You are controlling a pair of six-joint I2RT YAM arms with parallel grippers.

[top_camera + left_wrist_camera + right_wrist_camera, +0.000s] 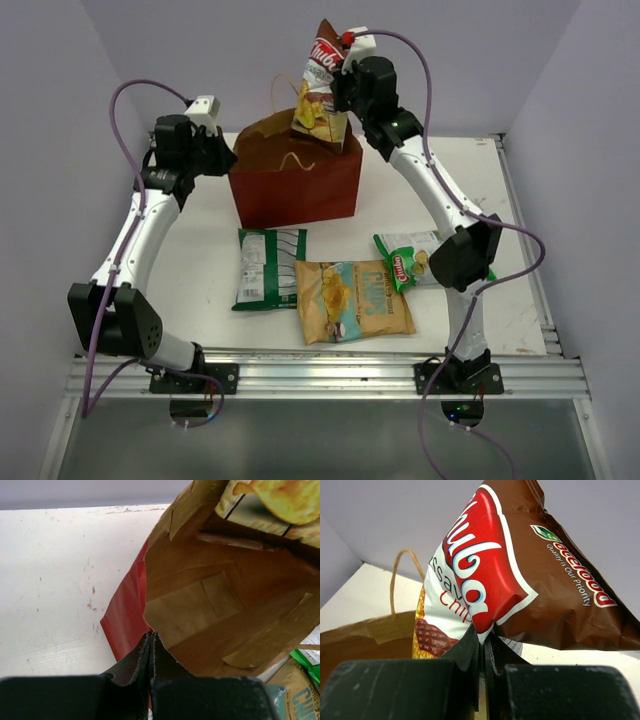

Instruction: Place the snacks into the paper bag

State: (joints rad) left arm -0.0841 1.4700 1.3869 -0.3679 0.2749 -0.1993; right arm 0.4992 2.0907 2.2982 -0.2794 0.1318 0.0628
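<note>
1. Bag (295,190) stands upright toward the far side of the desk (190,270), between the two arms. Its mouth is open upward and the brown lining shows.
2. One cord handle (395,577) rises in a loop from the bag's far rim. Another lies folded down at the near side of the mouth.
3. The left gripper (151,637) has its fingers pressed together on the bag's left rim. They pinch the paper wall, with the red outer face on one side and the brown lining on the other.
4. The right gripper (482,635) is raised above the bag and clamped on the cassava packet (490,565). Its fingers meet on the packet's edge just below the red logo.
5. The cassava packet hangs a little tilted over the open mouth. In the top view its lower end overlaps the opening, but I cannot tell whether it is below the rim.
6. Three packets lie flat on the desk in front of the bag. The green packet (268,268) is on the left and the tan packet (352,300) is in the middle, nearest the arm bases. The pale packet (405,255) is on the right, partly hidden by the right arm's elbow.
7. The tan packet's left edge meets the green packet's right edge. The pale packet's near corner is touching, or very nearly touching, the tan packet's far right corner.
</note>
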